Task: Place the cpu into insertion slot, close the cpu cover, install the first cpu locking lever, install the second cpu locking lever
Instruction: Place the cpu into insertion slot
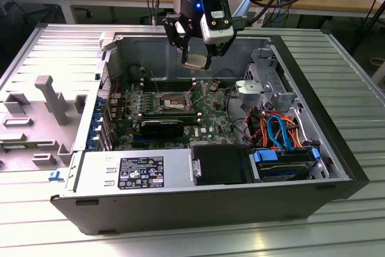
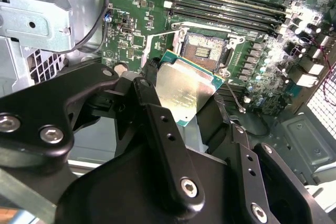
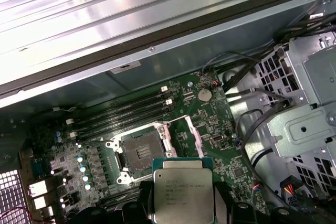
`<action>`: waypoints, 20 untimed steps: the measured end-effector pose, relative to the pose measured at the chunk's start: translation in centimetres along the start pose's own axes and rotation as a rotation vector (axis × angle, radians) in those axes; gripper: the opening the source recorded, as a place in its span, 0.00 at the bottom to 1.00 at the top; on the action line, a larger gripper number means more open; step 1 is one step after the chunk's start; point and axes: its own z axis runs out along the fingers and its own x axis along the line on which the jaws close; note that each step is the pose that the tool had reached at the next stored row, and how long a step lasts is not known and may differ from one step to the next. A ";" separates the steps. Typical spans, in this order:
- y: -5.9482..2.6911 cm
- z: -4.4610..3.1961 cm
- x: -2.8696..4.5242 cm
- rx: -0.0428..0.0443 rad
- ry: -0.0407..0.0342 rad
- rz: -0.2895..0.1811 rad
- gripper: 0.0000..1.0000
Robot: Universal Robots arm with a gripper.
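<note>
The cpu [image 1: 194, 62] is a small silvery-tan square chip, held in the air above the open computer case with my gripper [image 1: 196, 57] shut on its edges. Both wrist views show the cpu [image 2: 184, 90] [image 3: 182, 192] between the black fingers [image 2: 151, 109]. The insertion slot [image 1: 173, 102] [image 2: 205, 51] [image 3: 139, 153] lies below on the green board, dark-centred and uncovered. The cpu cover [image 3: 184, 134] [image 2: 157, 51], a thin silvery frame, is swung open beside the slot. The cpu hangs well above the slot and offset from it.
Long black memory sticks [image 3: 123, 114] run beside the slot. A black card [image 1: 161, 128], the power supply [image 1: 135, 170] and a drive bay with orange and blue cables [image 1: 280, 130] fill the near part of the case. A grey fixture [image 1: 51, 97] stands at the exterior view's left.
</note>
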 end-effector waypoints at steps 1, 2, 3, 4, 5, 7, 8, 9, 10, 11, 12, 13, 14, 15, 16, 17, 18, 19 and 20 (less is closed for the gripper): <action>0.00 0.00 0.00 0.0000 -0.0001 0.001 0.55; 0.00 0.00 0.00 0.0000 -0.0002 0.002 0.55; -0.01 0.00 0.00 0.0000 -0.0004 0.005 0.55; -0.01 0.00 0.00 -0.0001 -0.0005 0.006 0.55; -0.01 0.00 0.00 -0.0001 -0.0006 0.007 0.55; -0.02 0.00 0.00 -0.0002 -0.0009 0.009 0.55; -0.02 0.00 0.00 -0.0002 -0.0009 0.010 0.55; -0.03 0.00 0.00 -0.0002 -0.0011 0.012 0.55; -0.03 0.00 -0.01 -0.0002 -0.0012 0.013 0.55; -0.03 -0.01 -0.01 -0.0002 -0.0013 0.014 0.55; -0.04 0.00 -0.01 -0.0003 -0.0014 0.015 0.55; -0.05 -0.01 -0.01 -0.0003 -0.0016 0.018 0.55; -0.05 0.00 -0.01 -0.0004 -0.0017 0.020 0.55; -0.05 0.00 -0.01 -0.0004 -0.0019 0.021 0.55; -0.05 0.00 -0.02 -0.0004 -0.0020 0.022 0.55; -0.06 -0.01 -0.02 -0.0004 -0.0020 0.023 0.55; -0.06 -0.01 -0.02 -0.0004 -0.0021 0.024 0.55; -0.07 -0.01 -0.02 -0.0005 -0.0023 0.025 0.55; -0.07 -0.01 -0.02 -0.0005 -0.0023 0.026 0.55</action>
